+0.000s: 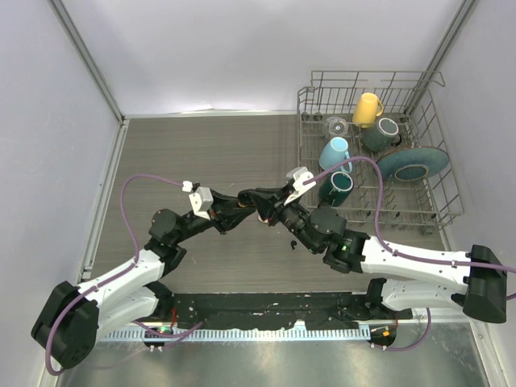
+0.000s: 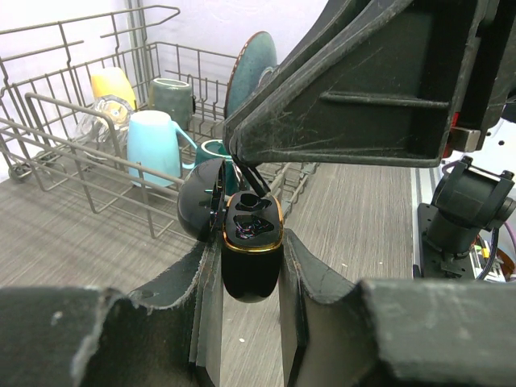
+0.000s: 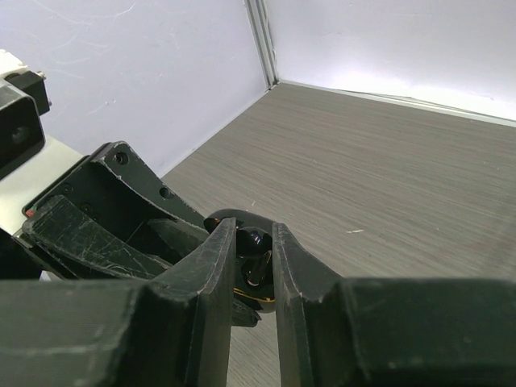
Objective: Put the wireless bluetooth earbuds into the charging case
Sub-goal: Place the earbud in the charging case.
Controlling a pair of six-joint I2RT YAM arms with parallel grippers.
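Left gripper (image 2: 251, 278) narrowly spread, clamping the upright black charging case (image 2: 251, 242), lid hinged open. Right gripper (image 3: 252, 242) nearly closed, pinching a black earbud (image 3: 255, 262) just over the case's sockets. Both meet above mid-table, dish rack (image 1: 371, 153) with mugs (image 1: 334, 153) near on the right; wood-grain tabletop (image 1: 185, 153), pale walls (image 1: 201, 48) around.

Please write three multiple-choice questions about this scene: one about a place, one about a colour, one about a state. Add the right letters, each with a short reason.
1. Where is the black earbud?
A. in the dish rack
B. held by the right gripper
C. on the table
2. What colour is the charging case?
A. white
B. red
C. black, gold-rimmed
3. The case's lid is:
A. shut
B. open
C. missing
Answers: 1 B, the right wrist view shows it pinched; 2 C, seen in the left gripper; 3 B, the sockets are exposed.
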